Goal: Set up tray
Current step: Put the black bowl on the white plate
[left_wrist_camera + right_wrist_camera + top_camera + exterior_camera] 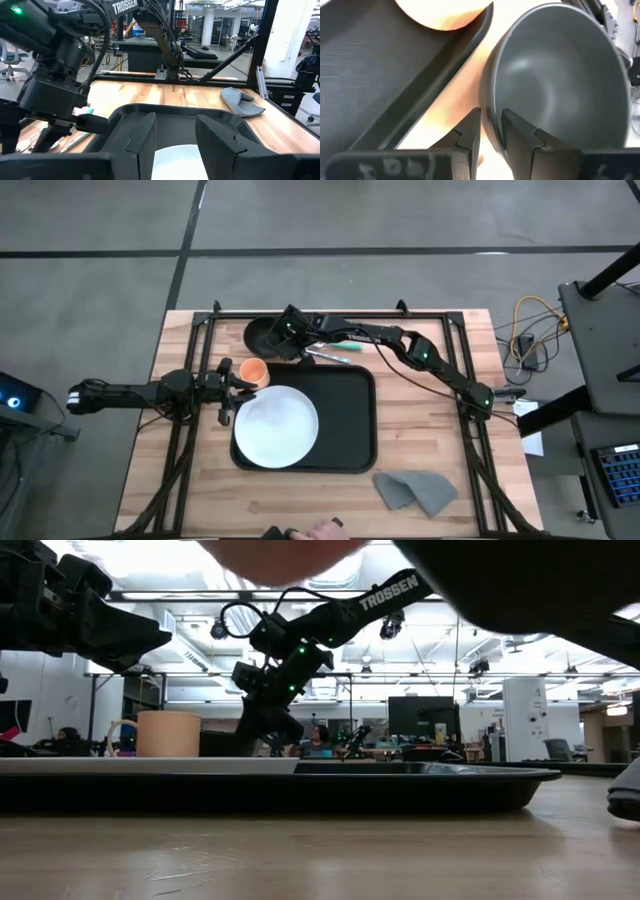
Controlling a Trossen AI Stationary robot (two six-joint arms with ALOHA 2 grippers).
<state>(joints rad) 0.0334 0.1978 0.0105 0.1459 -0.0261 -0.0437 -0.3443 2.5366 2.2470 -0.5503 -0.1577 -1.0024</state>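
So my right claw (491, 131) is pinched down on the rim of the bowl (555, 75), one finger inside the wall and one outside, jaws nearly together with just the rim between them. The bowl sits on the counter (200, 480) just behind the tray's back left corner, and the tray (350, 420) itself lies mid-counter with the plate (276, 426) on its left half, hanging a little over the left edge. My guess is the bowl goes onto the tray next, and that's where it could get ugly: a rim pinch is a thin hold, so if I lift fast or tilt, the bowl could swing or slip out and clatter down. The tray's raised rim is right beside the bowl too, so a low carry could clip it and shove the whole tray. There's also an orange cup (253, 372) near that corner and some cutlery (330, 352) just beside the bowl, easy to knock on the way over. My left claw (174, 145) hovers at the tray's left edge over the plate, fingers apart and gripping nothing, which means the two arms are fairly close and could crowd each other. A grey cloth (415, 490) lies well apart at the front right.
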